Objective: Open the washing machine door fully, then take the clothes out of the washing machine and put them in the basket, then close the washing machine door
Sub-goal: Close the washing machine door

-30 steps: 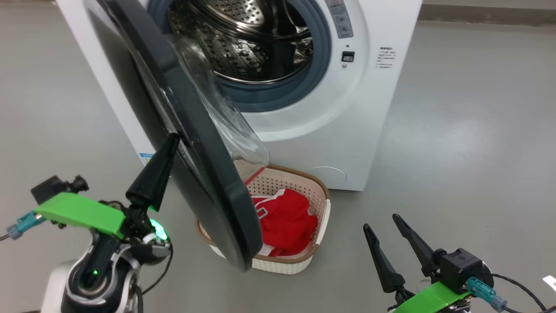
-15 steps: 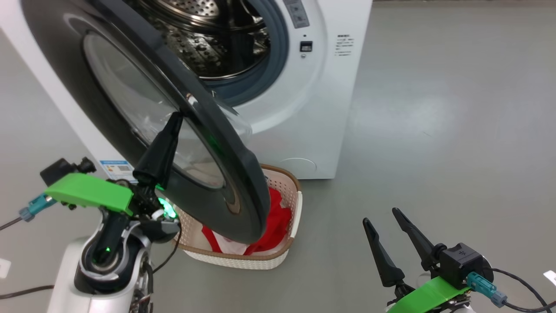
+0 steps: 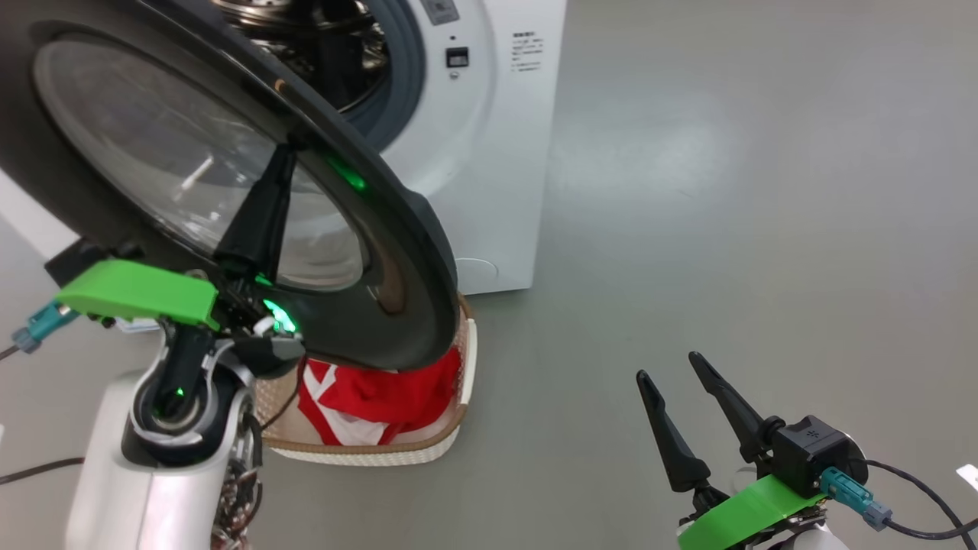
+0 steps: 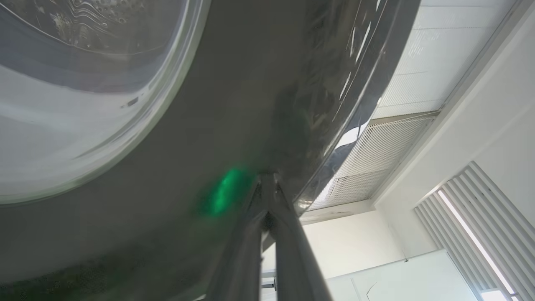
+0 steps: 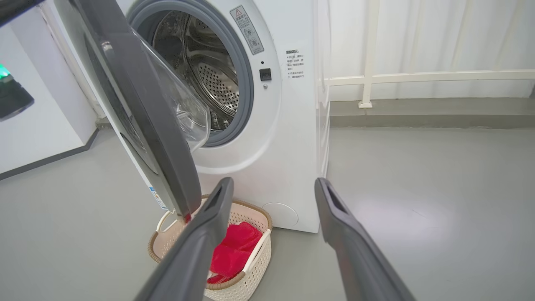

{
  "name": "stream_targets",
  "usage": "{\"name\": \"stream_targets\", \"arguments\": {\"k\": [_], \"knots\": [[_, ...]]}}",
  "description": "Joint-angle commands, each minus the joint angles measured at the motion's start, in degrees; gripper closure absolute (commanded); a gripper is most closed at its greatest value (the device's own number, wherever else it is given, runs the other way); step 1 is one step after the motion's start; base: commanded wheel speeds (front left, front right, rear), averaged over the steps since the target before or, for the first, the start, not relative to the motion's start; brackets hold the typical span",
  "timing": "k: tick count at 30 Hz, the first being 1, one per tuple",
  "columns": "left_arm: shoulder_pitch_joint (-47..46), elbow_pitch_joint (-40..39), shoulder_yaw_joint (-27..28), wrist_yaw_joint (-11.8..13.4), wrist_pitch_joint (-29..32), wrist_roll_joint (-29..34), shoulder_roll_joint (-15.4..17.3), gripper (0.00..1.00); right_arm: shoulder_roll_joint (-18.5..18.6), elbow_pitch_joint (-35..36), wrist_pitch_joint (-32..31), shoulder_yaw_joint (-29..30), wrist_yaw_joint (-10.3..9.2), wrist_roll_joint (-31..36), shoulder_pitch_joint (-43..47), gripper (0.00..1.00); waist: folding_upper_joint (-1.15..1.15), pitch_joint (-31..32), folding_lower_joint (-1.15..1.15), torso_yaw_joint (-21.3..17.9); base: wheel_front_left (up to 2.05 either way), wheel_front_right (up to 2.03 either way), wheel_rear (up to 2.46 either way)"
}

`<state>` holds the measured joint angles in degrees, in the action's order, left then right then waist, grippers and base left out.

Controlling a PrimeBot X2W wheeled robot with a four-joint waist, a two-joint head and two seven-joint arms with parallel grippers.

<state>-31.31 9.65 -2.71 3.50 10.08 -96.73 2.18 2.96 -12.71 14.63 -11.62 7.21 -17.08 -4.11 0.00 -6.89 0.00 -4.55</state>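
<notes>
**Down on the floor by the washer: red clothes in the basket, door part-way open**

Down in front of the washing machine (image 3: pixel 504 153) (image 5: pixel 292 146) the basket (image 3: pixel 382 456) (image 5: pixel 255 267) sits on the grey floor (image 3: pixel 726 229), just beside the white front panel. The clothes (image 3: pixel 382 397) (image 5: pixel 234 251) lie inside it as a rumpled red heap with white panels, below the brown rim. What I can see of the drum (image 5: pixel 217 83) through the grey rubber ring (image 5: pixel 246 83) is perforated steel.

The washing machine door (image 3: pixel 397 252) (image 4: pixel 167 188) (image 5: pixel 146 113) stands out from the machine at an angle, neither flat open nor closed. Its lower edge hangs over the basket and hides part of it in the head view. The clear bowl of the window bulges towards the drum opening.

The left gripper (image 3: pixel 279 153) (image 4: pixel 267 177) reaches up from the lower left with its forearm upright. Its two dark fingers are pressed together into one point, with nothing between them. That point touches the glossy outer face of the door near the rim, where a green glint reflects.

The right gripper (image 3: pixel 668 365) (image 5: pixel 274 182) is low at the right, well apart from the door and basket. Its fingers are spread wide, hold nothing and point towards the machine.
</notes>
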Motion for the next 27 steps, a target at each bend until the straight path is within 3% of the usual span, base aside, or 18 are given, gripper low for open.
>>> {"name": "stream_targets", "arguments": {"k": [1,17,27], "knots": [[-2.6,-0.9,1.7,-0.4,-0.4,0.7,0.9,1.0,-0.1,1.5,0.4,-1.0,0.28,0.5,-2.6,0.0,0.0,-0.9,0.0,-1.5,0.0,0.0,0.0],[-8.9,4.0,4.7,-2.6,-3.5,2.6,2.9,1.0,-0.1,2.4,0.4,-2.3,0.28,-0.1,-4.1,0.0,0.0,-4.2,0.0,-7.7,0.0,0.0,0.0],[-15.2,8.0,5.1,-3.3,-6.0,5.1,3.9,1.0,-0.1,3.0,0.4,-2.5,0.28,0.0,-4.9,0.0,0.0,-7.1,0.0,-9.0,0.0,0.0,0.0]]}}
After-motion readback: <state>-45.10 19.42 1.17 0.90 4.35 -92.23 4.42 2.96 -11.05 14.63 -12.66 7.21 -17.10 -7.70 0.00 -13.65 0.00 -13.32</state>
